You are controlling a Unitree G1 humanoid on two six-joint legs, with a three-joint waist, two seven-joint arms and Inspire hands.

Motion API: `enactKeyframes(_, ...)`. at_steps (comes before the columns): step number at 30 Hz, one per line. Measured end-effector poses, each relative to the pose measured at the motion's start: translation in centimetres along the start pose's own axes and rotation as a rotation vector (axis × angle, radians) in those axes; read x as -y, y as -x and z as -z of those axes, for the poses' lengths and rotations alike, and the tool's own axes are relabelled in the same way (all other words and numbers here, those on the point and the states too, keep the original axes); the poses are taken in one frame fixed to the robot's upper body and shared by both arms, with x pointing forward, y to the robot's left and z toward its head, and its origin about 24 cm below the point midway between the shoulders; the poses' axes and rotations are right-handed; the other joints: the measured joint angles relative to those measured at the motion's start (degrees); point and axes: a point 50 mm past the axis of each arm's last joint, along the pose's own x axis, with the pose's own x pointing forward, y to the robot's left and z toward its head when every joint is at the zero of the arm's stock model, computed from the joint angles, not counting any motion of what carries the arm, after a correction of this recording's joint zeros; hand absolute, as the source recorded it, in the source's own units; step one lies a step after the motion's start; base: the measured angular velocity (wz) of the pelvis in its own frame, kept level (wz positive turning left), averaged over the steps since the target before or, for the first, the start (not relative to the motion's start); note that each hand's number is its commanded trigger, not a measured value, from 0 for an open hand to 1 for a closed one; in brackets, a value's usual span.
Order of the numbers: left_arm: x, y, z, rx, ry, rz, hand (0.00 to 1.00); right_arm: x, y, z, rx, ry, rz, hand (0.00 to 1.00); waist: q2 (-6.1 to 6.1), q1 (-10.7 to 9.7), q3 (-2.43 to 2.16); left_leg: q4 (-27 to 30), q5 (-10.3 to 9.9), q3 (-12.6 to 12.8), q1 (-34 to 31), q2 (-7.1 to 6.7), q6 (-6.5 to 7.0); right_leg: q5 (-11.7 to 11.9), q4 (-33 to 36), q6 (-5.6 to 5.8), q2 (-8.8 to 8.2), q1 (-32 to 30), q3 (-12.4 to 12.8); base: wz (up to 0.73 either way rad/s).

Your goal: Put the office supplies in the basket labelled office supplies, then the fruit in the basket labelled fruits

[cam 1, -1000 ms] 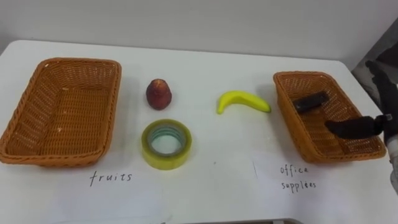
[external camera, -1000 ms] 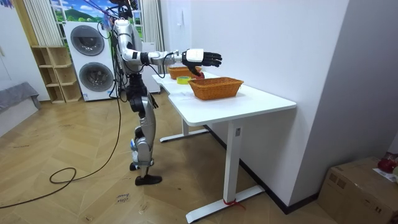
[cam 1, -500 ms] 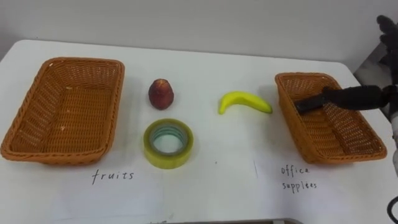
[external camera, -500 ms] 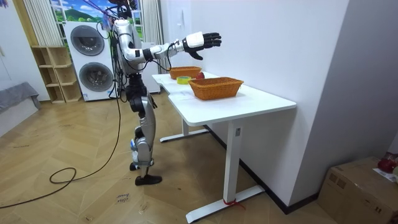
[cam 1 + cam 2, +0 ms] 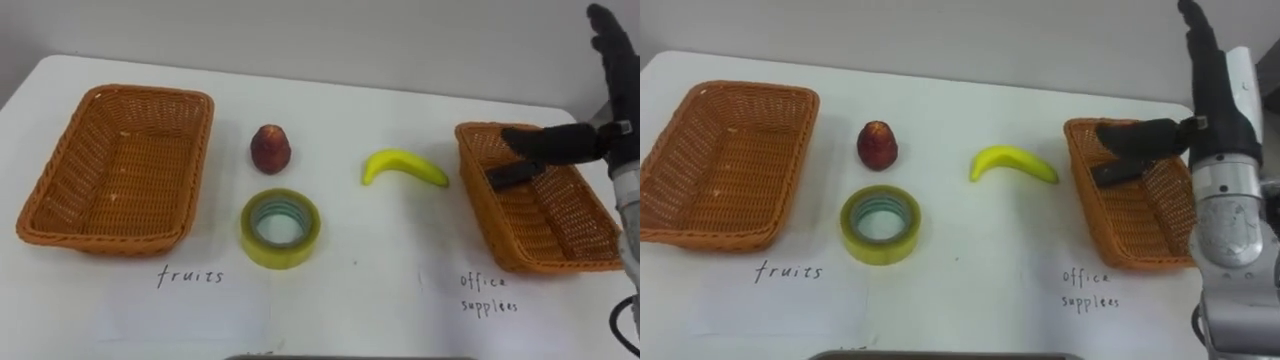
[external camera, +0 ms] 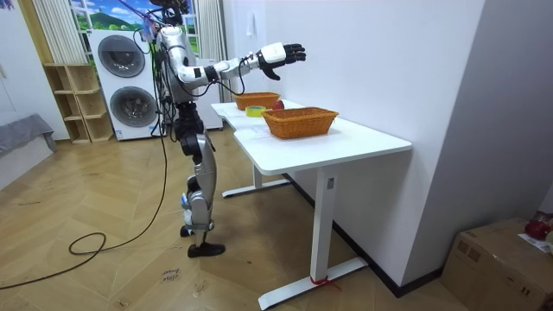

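A red fruit [image 5: 270,148] and a yellow banana [image 5: 403,167] lie on the white table between two wicker baskets. A roll of yellowish tape [image 5: 280,228] lies in front of the red fruit. The left basket [image 5: 120,170], labelled fruits, has nothing in it. The right basket [image 5: 480,215], labelled office supplies, holds a small black object [image 5: 505,177] at its far end. My right hand [image 5: 620,120] hangs open above that basket's far right, fingers upright, thumb stretched over the black object and holding nothing.
In the room view I stand at the table's long front side with my right hand [image 6: 278,54] raised above it. A white wall runs along the table's far side. Washing machines [image 6: 130,82] stand behind me.
My right hand has risen from low over the right basket's near part to above its far end, still open. The camera has shifted slightly. The objects lie as before.
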Motion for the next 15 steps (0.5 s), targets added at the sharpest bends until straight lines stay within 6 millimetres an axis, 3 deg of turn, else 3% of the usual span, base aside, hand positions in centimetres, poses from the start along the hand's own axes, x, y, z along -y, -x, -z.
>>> enactKeyframes(8, 0.4, 0.1, -0.2, -0.002, -0.020, 0.007, 0.00, -2.0, -0.1, -1.4, 0.038, -0.073, -0.050, 0.00, 0.08, 2.0, 0.04, 0.4, 0.0, -1.3, -0.3, -0.16, 0.03, 0.0, -0.1, 0.00, -0.20, 0.3, -0.4, 0.07)
enactKeyframes(15, 0.6, 0.1, -0.3, -0.002, -0.025, 0.013, 0.00, -3.2, 0.1, -1.7, 0.042, -0.143, -0.111, 0.00, 0.55, 2.2, 0.32, 0.5, 0.0, -2.7, -0.3, -0.23, 0.06, 0.0, -0.2, 0.02, -0.56, 0.9, -1.6, 0.10)
